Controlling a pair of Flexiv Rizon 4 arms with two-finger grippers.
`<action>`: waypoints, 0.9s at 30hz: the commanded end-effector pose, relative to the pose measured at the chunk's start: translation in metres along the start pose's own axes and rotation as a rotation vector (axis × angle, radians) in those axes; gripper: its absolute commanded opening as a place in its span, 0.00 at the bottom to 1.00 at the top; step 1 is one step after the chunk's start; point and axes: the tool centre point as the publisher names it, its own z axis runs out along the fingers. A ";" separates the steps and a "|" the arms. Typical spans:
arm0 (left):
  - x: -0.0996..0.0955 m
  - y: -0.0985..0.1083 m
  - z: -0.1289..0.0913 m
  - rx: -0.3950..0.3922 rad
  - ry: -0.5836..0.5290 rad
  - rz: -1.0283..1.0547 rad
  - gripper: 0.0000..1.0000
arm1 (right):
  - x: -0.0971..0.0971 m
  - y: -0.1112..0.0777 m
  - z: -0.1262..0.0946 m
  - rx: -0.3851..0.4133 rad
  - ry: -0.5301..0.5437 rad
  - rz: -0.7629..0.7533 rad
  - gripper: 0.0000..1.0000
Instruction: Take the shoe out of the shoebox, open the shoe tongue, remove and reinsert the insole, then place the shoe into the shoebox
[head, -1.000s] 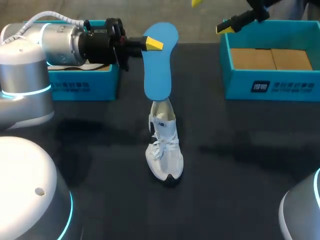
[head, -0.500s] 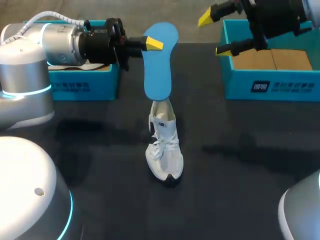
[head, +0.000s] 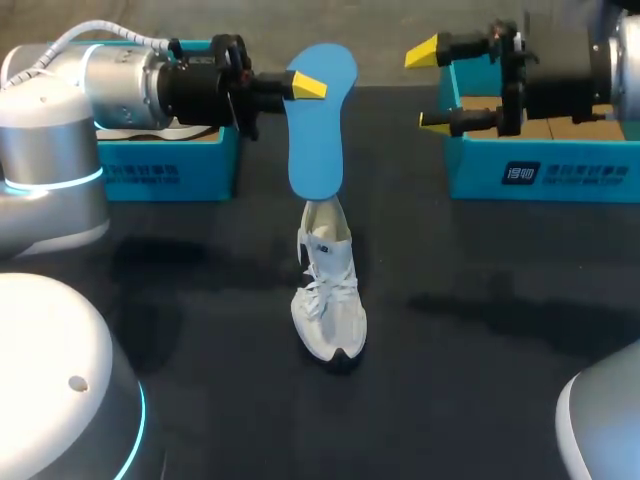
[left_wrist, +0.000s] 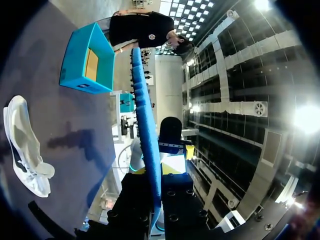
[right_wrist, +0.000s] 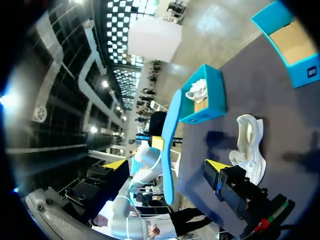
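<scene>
A white shoe (head: 328, 295) lies on the dark table, toe toward the near edge, heel opening under the blue insole (head: 322, 120). The insole is held roughly level, high above the table. My left gripper (head: 305, 87) is shut on the insole's left edge; in the left wrist view the insole (left_wrist: 145, 115) runs edge-on out from between the fingers, with the shoe (left_wrist: 22, 145) off to the side. My right gripper (head: 428, 87) stands open in the air to the right of the insole, facing it. Its wrist view shows the insole (right_wrist: 170, 145) ahead of the gripper (right_wrist: 165, 164).
A teal shoebox (head: 545, 130) with a brown cardboard floor stands at the back right, partly behind my right arm. A second teal box (head: 170, 165) at the back left holds another white shoe (right_wrist: 197, 91). Bare tabletop surrounds the shoe.
My right arm has come down and leftward from the far right corner, its open gripper turning level toward the insole. The left arm, insole and shoe have not moved.
</scene>
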 end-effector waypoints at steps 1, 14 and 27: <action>0.000 0.000 -0.001 -0.001 -0.001 0.002 0.00 | -0.001 0.000 0.003 -0.001 0.062 -0.008 1.00; 0.002 0.000 -0.004 -0.002 -0.002 0.007 0.00 | -0.004 -0.003 0.010 0.033 0.060 0.004 1.00; 0.004 -0.009 -0.013 0.016 -0.161 0.648 0.00 | -0.004 -0.003 0.010 0.033 0.060 0.004 1.00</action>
